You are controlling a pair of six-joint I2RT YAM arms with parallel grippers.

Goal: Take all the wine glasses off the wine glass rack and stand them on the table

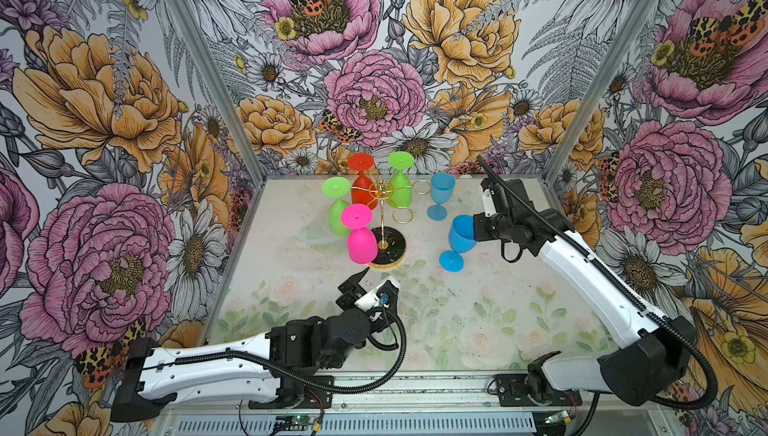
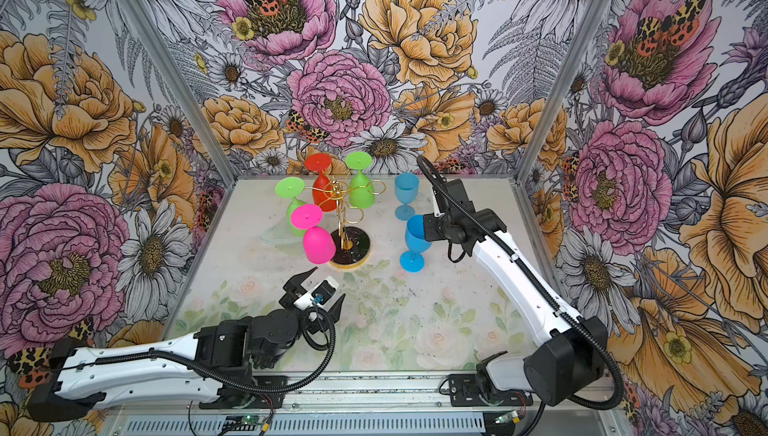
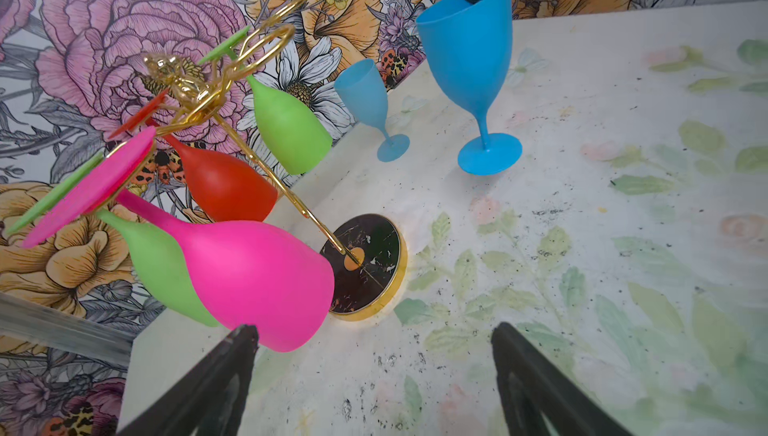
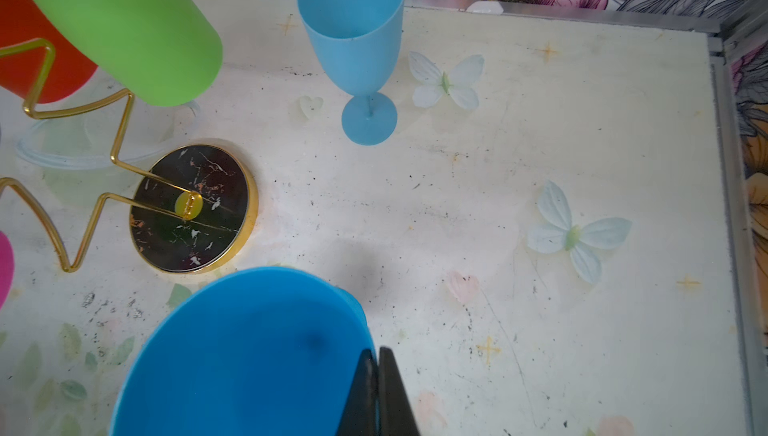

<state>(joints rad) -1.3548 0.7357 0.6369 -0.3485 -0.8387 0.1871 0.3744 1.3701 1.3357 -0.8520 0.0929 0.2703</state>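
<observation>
The wine glass rack (image 1: 382, 222) is a gold wire stand on a black disc base (image 3: 365, 265) at mid-table. Upside down on its loops hang a pink wine glass (image 1: 360, 242), a red one (image 1: 363, 193) and two green ones (image 1: 338, 222) (image 1: 400, 193). My right gripper (image 1: 473, 226) is shut on the rim of a blue wine glass (image 1: 460, 240), which is held upright to the right of the rack with its foot clear of the table. My left gripper (image 3: 374, 330) is open and empty, in front of the rack, one fingertip (image 3: 247, 332) close to the pink bowl.
A second blue glass (image 1: 441, 195) stands upright on the table behind the held one. A clear glass dish (image 1: 313, 235) lies left of the rack. Flowered walls close in the table at the back and on both sides.
</observation>
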